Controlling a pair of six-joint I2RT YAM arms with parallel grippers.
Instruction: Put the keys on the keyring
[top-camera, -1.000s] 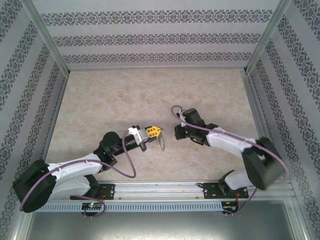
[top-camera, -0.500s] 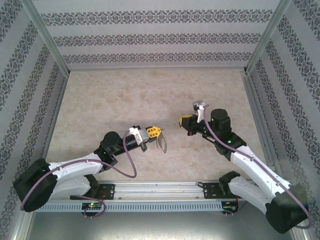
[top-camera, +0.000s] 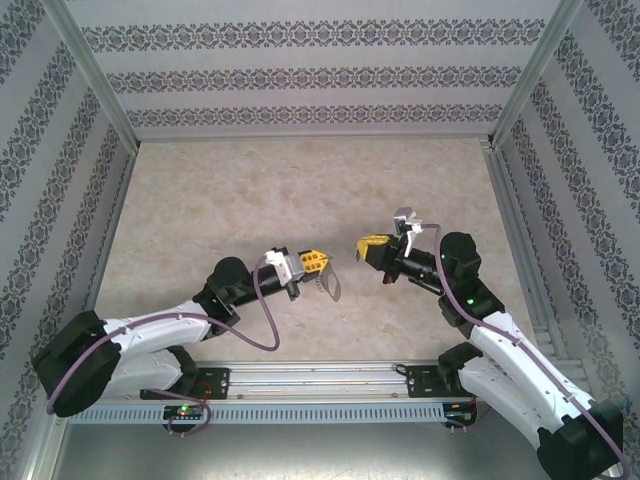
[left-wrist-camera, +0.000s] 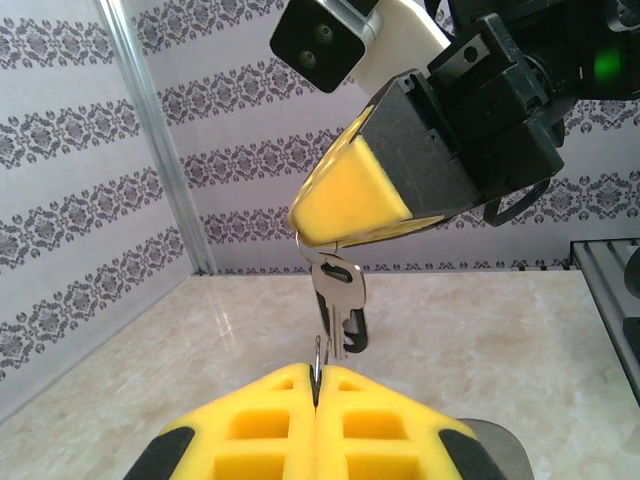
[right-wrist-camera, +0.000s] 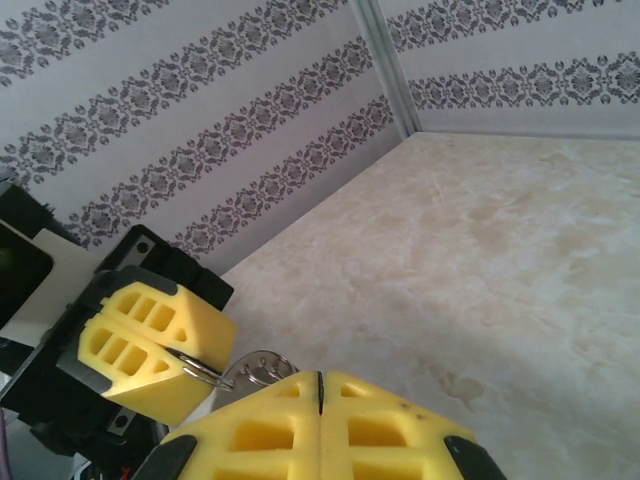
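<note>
The right arm has swung round since a second ago: it was folded in close then, and now it reaches in from the near right corner. The left arm has edged a little to the right.

The left hand (top-camera: 320, 261) is clenched, its yellow pads (left-wrist-camera: 270, 400) pressed flat together on the keyring (top-camera: 331, 287). In the top view the grey loop hangs below and just to the right of that hand, above the counter (top-camera: 250, 190). From the left wrist its thin edge shows, standing up out of the seam between the pads, and its grey rounded part shows behind the right-hand pad.

The right hand (top-camera: 364, 243) faces it, tip to tip, near but apart, and it too is clenched. A small key (left-wrist-camera: 340, 300) dangles from the tip of its pads, blade down. The blade's end comes just above the left hand's fingertips, beside the keyring's edge; I cannot tell whether they touch.

From the right wrist, a curved piece of metal shows between the two hands, close to the right pads; whether it is key or ring I cannot tell.

Both hands hover over the middle of the marbled counter, towards its near side, with patterned walls (top-camera: 300, 75) on three sides.
</note>
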